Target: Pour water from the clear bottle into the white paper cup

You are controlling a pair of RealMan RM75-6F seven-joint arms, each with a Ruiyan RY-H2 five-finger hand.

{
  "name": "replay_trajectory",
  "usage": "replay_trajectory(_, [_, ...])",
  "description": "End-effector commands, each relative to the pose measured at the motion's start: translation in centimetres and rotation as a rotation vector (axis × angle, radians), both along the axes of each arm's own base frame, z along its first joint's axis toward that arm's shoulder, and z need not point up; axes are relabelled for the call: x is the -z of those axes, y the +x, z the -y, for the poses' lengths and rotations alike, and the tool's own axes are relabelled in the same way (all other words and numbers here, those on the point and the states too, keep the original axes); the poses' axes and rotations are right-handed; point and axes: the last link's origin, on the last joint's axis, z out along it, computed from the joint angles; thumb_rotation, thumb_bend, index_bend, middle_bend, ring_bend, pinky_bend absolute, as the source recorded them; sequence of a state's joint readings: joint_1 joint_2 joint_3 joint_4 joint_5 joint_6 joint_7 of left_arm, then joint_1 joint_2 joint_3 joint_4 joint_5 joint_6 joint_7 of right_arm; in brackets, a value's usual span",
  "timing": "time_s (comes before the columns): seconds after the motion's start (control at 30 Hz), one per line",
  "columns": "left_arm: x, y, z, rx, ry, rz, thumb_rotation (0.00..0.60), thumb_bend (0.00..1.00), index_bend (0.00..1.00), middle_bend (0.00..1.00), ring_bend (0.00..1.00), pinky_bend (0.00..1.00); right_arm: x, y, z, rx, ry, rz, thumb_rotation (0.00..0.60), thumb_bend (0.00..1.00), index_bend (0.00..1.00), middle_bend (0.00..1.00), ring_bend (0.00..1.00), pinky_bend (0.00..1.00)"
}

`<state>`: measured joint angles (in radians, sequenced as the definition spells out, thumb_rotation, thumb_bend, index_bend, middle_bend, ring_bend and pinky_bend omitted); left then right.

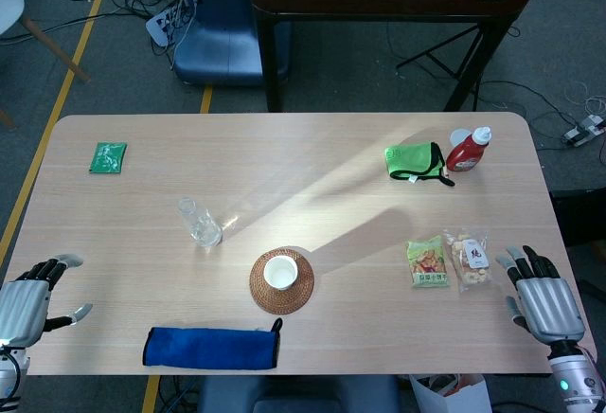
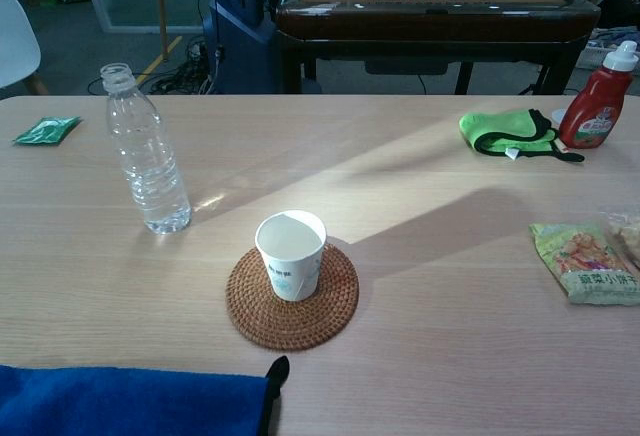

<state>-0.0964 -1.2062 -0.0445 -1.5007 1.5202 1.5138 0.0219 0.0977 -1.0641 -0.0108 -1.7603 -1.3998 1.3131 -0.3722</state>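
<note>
Standing uncapped on the tabletop, the clear bottle is far-left of the white paper cup. My left hand and right hand hover spread and empty at the near corners. Thin, slippery plastic would likely buckle; I'd grip mid-body, gently.

Worktop: pale wood-grain laminate, smooth, soft sheen where light falls. Clear bottle: transparent plastic, ribbed, glossy, uncapped. White paper cup: matt paper, faint print on side. Coaster: woven rattan, brown, rough coiled texture. Blue cloth: soft fabric, matt, black trim. Green cloth: fuzzy microfibre look, black edging. Red sauce bottle: glossy plastic, white cap. Snack packets: shiny printed film. Green sachet: foil-like. Left hand, right hand: silver-grey metallic shells, dark fingers.
</note>
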Motion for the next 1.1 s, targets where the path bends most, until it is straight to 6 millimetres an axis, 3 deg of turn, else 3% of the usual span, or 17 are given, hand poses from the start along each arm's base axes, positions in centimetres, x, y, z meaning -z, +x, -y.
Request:
replay_trajectory(0.03, [0.2, 0.1, 0.0, 0.004, -0.006, -0.001, 0.600, 0.07, 0.32, 0.30, 0.33, 0.50, 0.2, 0.5, -0.3, -0.011, 0.010, -0.012, 0.600, 0.45, 0.22, 0.11, 0.00, 0.16])
replay_trajectory(0.3, [0.5, 0.4, -0.3, 0.013, -0.020, 0.034, 0.600, 0.07, 0.32, 0.30, 0.33, 0.50, 0.5, 1.4, -0.9, -0.017, 0.029, -0.012, 0.600, 0.45, 0.23, 0.13, 0.00, 0.16])
replay_trajectory(0.43, [0.7, 0.8, -1.0, 0.037, -0.015, 0.115, 0.600, 0.07, 0.25, 0.30, 0.33, 0.50, 0.7, 1.6, -1.4, -0.019, 0.041, -0.010, 0.600, 0.45, 0.23, 0.13, 0.00, 0.16])
replay_trajectory(0.6, [1.6, 1.0, -2.9, 0.021, -0.054, 0.259, 0.600, 0.05, 0.17, 0.22, 0.25, 0.48, 0.8, 1.7, -1.5, -0.018, 0.051, -0.012, 0.600, 0.45, 0.23, 0.14, 0.00, 0.16])
replay_trajectory(0.8, [3.1, 1.7, -5.7, -0.053, -0.138, 0.275, 0.600, 0.00, 0.05, 0.07, 0.09, 0.36, 0.5, 1.5, -1.5, -0.009, 0.044, -0.010, 0.600, 0.45, 0.23, 0.14, 0.00, 0.16])
replay_trajectory(1.1, [5.3, 2.2, -9.1, -0.109, -0.181, 0.408, 0.600, 0.00, 0.01, 0.01, 0.04, 0.27, 0.0, 1.3, -1.7, 0.007, 0.023, -0.004, 0.600, 0.45, 0.24, 0.16, 0.00, 0.16])
